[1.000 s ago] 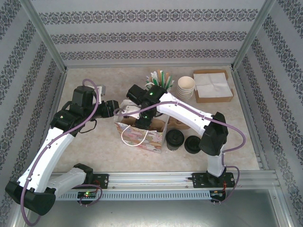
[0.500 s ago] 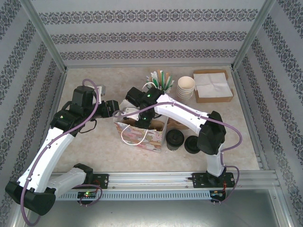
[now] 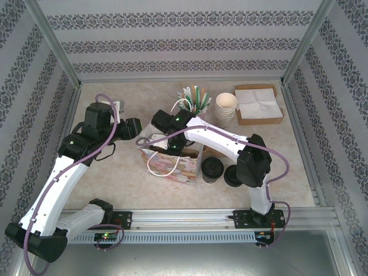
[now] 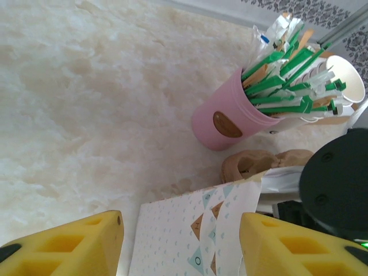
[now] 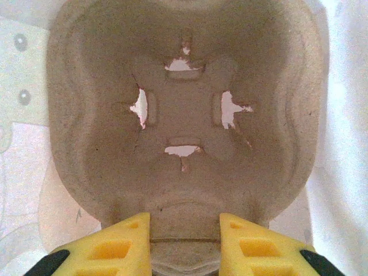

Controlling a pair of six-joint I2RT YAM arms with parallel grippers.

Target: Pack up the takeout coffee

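The takeout coffee [image 3: 211, 168], a small cup under a round black lid, stands on the table just right of the patterned paper bag [image 3: 172, 164]. My right gripper [image 5: 184, 244] reaches down into the bag's open top [image 3: 166, 144]. It is shut on the rim of a brown pulp cup carrier [image 5: 184, 115], whose brown edge shows in the bag [image 3: 191, 152]. My left gripper [image 4: 181, 241] is open at the bag's upper left corner [image 3: 137, 129]. The bag's printed wall [image 4: 190, 230] lies between its yellow fingers [image 4: 63, 244], untouched.
A low stack of loose black lids [image 3: 234, 175] sits right of the coffee. Behind the bag stand a pink cup of green straws [image 4: 224, 118], lidless cream cups [image 3: 225, 105] and a cardboard box of napkins [image 3: 257, 103]. The bag's white handle [image 3: 161, 167] loops outward.
The right gripper has moved lower inside the bag with the carrier. The left gripper has drawn back slightly up and left from the bag's corner.
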